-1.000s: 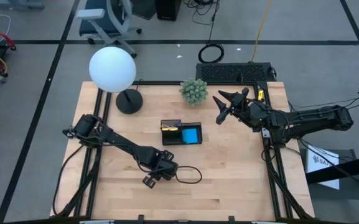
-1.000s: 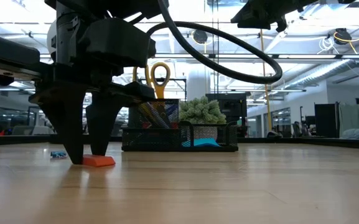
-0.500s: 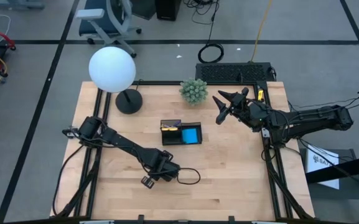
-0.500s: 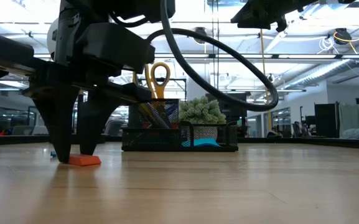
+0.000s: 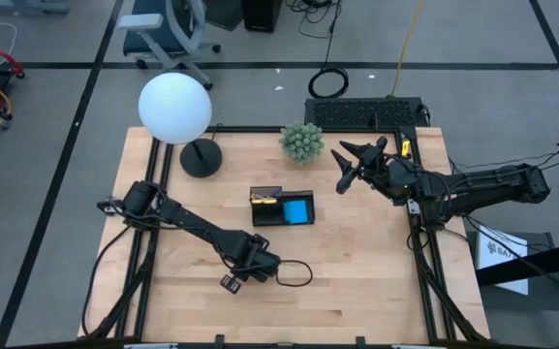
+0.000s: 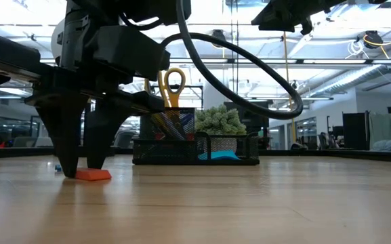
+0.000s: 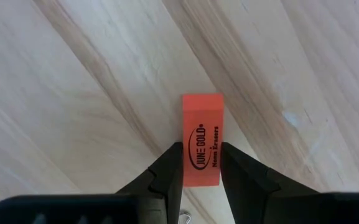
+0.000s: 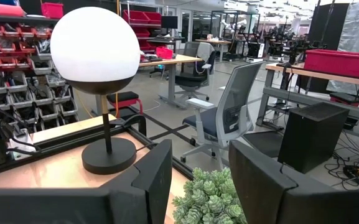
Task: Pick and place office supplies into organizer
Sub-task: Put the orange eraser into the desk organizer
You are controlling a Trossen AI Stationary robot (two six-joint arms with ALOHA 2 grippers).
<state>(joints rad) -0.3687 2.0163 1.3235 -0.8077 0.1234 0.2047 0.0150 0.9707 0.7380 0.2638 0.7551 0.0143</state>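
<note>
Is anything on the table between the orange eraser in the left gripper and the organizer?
Nothing visible. The left gripper is shut on the orange eraser near the table's front; bare wood lies between it and the organizer. The gripper's own cable loop lies beside it, off that path. The right gripper hangs off to the side.

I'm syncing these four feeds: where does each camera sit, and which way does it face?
High view: overhead, looking straight down; both arms, organizer.
Low view: table-top height, looking across; left gripper on the orange eraser.
Left wrist view: on the left arm, facing down; fingers flank the eraser.
Right wrist view: on the right arm, facing the lamp and plant.
Shared: low and left wrist views both show the eraser.
</note>
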